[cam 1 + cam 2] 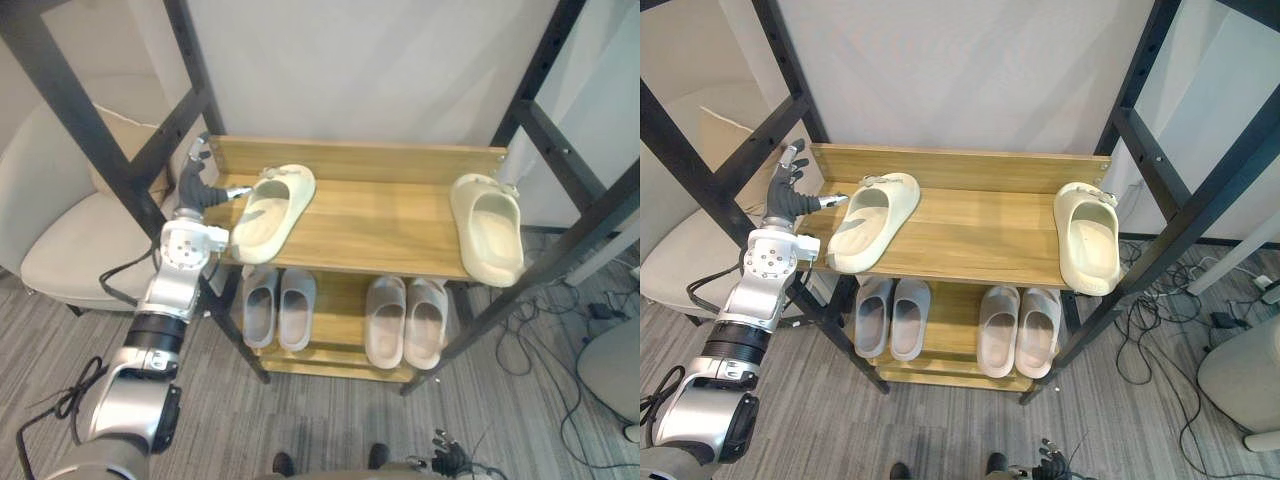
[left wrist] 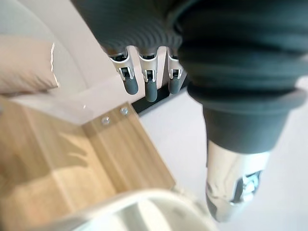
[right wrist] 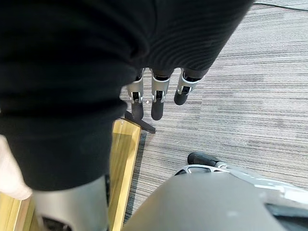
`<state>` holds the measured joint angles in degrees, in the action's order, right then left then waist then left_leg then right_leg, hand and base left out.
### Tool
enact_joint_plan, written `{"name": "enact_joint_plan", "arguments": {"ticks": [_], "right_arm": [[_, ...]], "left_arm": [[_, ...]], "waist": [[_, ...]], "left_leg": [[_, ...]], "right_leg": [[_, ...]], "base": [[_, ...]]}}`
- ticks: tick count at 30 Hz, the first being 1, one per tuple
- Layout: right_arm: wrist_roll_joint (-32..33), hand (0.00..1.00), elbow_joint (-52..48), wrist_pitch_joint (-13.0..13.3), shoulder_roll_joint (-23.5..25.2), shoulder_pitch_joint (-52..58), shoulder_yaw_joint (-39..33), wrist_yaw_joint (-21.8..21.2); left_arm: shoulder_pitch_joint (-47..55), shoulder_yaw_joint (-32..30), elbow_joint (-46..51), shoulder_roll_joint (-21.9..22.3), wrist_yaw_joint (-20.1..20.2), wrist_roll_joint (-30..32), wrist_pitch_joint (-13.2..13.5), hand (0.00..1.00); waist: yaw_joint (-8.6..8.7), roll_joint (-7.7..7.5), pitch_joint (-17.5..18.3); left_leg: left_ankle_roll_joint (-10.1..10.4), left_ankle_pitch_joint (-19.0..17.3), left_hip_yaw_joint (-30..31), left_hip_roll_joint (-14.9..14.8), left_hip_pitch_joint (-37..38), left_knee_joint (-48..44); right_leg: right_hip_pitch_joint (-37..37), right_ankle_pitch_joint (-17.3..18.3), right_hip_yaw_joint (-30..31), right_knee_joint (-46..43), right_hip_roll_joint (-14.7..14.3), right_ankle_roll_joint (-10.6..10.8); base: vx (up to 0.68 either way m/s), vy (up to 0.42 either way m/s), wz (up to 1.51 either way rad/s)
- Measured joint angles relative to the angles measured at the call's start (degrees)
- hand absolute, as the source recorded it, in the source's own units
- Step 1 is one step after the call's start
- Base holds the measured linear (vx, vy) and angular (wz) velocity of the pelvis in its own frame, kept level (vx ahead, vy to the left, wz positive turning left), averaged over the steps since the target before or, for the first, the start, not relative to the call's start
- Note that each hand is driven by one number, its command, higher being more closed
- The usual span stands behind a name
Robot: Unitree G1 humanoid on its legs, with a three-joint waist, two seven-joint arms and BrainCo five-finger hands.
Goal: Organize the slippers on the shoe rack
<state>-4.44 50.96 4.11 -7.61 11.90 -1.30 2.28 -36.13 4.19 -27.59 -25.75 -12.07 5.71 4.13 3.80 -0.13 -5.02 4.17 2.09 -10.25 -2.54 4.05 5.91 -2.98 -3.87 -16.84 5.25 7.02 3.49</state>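
Fingers [image 1: 200,152] of left hand [image 1: 203,186] spread apart, cream slipper [image 1: 272,212] just beside thumb [image 1: 236,190]

The wooden top shelf [image 1: 385,225] is bare between the left cream foam slipper [image 1: 272,212] and the right cream foam slipper [image 1: 488,228]; black metal bars [image 1: 72,105] flank both ends.

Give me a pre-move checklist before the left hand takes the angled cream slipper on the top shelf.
1. Left hand open: ok.
2. Hand at the left cream slipper: ok, a fingertip reaches its rim; whether it touches, cannot tell.
3. Slipper lying straight: not ok, angled.
4. Cream pair together: not ok, the right cream slipper lies at the shelf's other end.
5. Top shelf bare between them: ok.
6. Right hand out of the way: ok, open above the floor.
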Motion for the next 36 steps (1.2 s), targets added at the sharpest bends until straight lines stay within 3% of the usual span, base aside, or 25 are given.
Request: {"name": "enact_joint_plan", "arguments": {"ticks": [15, 23, 24, 36], "right_arm": [[0.13, 0.00, -0.08, 0.51, 0.14, 0.18, -0.83, -0.01], [0.54, 0.00, -0.61, 1.03, 0.34, 0.02, -1.38, -0.04], [0.55, 0.00, -0.60, 1.06, 0.38, 0.03, -2.00, -0.05], [0.60, 0.00, -0.64, 1.10, 0.32, 0.08, -2.99, -0.44]], "left_arm": [[-5.23, 1.38, -6.14, -1.26, 0.62, 3.40, -0.73, 0.00], [-8.73, 3.22, -10.85, -1.46, 2.36, 5.89, -1.34, 0.00], [-9.31, 3.69, -11.16, -1.47, 2.37, 6.60, -1.35, 1.00], [-12.07, 4.17, -12.89, -3.25, 3.33, 8.92, -1.92, 1.00]], "waist": [[0.45, 0.18, -0.08], [2.54, 0.91, -0.53], [2.57, 1.19, -0.70], [2.71, 1.88, -1.12]], "left_leg": [[0.16, -0.68, -3.18, -0.03, -0.97, -0.02], [0.25, -0.82, -4.05, -0.03, -1.23, -0.03], [0.35, -0.90, -4.16, -0.07, -1.23, -0.03], [0.47, -1.30, -5.59, -0.18, -1.29, -0.02]], "right_leg": [[2.94, -0.23, 3.02, -0.09, -0.09, -0.18], [3.71, -0.46, 3.62, -0.17, -0.13, 0.02], [3.78, -0.46, 3.74, -0.17, -0.17, 0.02], [4.68, -0.57, 5.19, -0.17, -0.37, -0.07]], "base": [[-0.01, -0.007, -0.11], [-0.01, -0.021, -0.07], [-0.02, -0.019, -0.03], [-0.03, -0.022, -0.06]]}}
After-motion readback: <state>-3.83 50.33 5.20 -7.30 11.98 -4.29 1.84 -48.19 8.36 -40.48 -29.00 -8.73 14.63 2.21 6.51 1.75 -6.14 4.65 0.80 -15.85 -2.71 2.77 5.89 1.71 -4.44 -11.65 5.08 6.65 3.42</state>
